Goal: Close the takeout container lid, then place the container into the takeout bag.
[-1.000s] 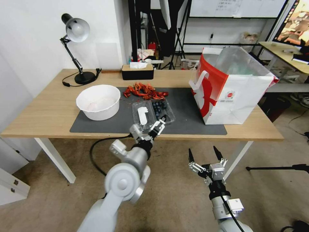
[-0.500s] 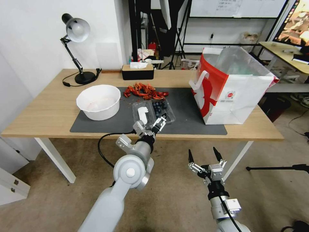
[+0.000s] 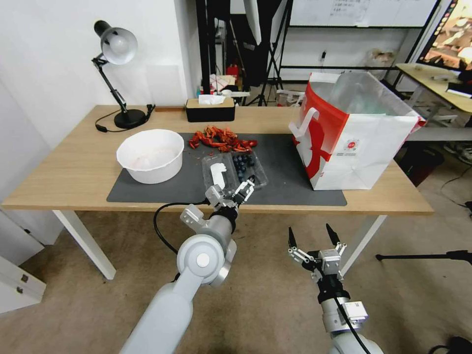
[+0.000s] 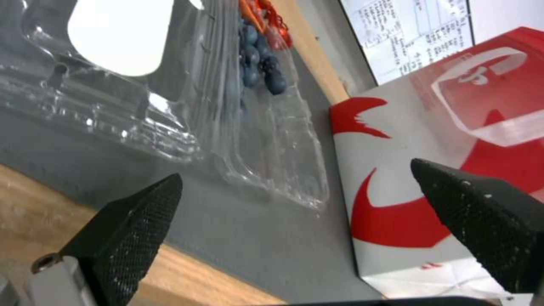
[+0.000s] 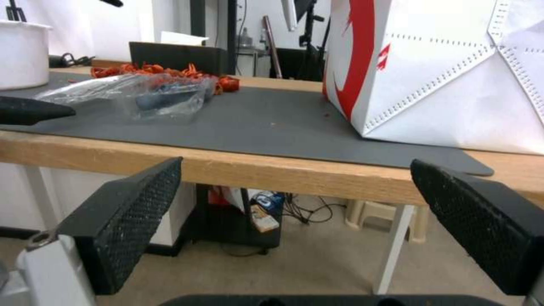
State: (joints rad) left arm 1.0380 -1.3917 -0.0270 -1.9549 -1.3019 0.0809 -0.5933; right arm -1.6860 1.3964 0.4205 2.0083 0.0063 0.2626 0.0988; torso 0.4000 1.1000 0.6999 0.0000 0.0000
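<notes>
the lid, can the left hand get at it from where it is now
Probably yes. The left hand is open at the table's near edge, right before the lid, which lies flat open on the grey mat beside the blueberry half; nothing stands between them.

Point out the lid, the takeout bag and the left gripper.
lid [image 3: 218, 173], head view, on its white sticker.
takeout bag [image 3: 366, 157], head view, on its white front panel.
left gripper [image 3: 231, 191], head view, midway between its open fingertips.

Takeout bag [image 3: 361, 147] white, red; mat [image 3: 290, 162] grey; berries [image 3: 243, 162] seemingly dark blue.
</notes>
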